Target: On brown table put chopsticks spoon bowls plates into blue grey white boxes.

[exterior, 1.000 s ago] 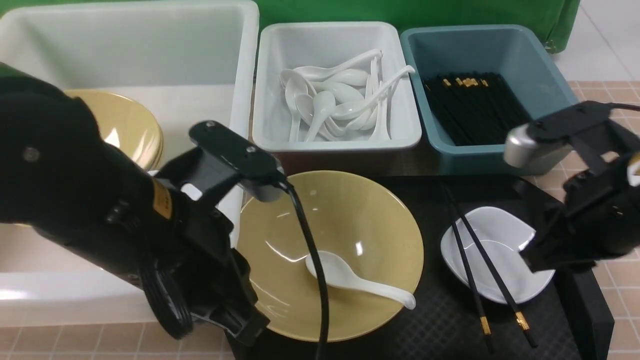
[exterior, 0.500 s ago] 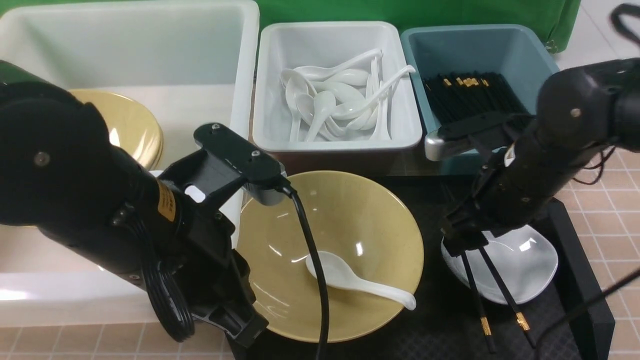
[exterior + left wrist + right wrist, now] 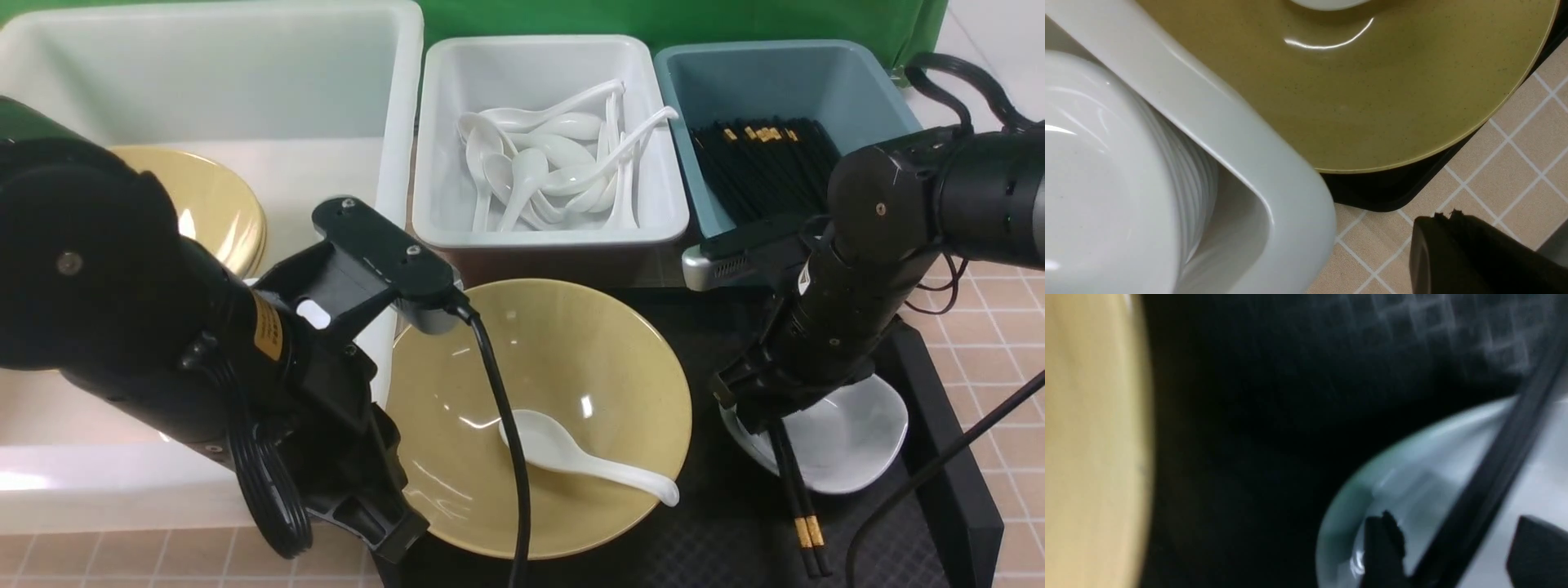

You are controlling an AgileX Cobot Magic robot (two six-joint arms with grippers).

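The chopsticks (image 3: 796, 498) lie across the white plate (image 3: 861, 441), right between the spread fingers (image 3: 1384, 547) of our right gripper (image 3: 755, 412). They look thin, stiff, slick and light, so we'd pinch both together mid-shaft, clear of the glossy rim. Just beyond those fingers the blue box (image 3: 775, 82) holds more black sticks and the grey box (image 3: 531, 69) holds spoons (image 3: 539, 163); our left gripper (image 3: 396, 535) sits clenched on nothing.

My front feed is bright, lit from overhead: small white glints dot the glossy mustard-yellow round bowl (image 3: 588, 343), and a burnt-out glare sits on the near rim of the large translucent white plastic box (image 3: 122, 490). The left wrist feed is sharp, with a curved highlight across that bowl. My right wrist feed is dim and smeared; the black textured tray (image 3: 1249, 416), small glossy white dish (image 3: 1412, 477) and thin black chopsticks (image 3: 1490, 469) all blur.
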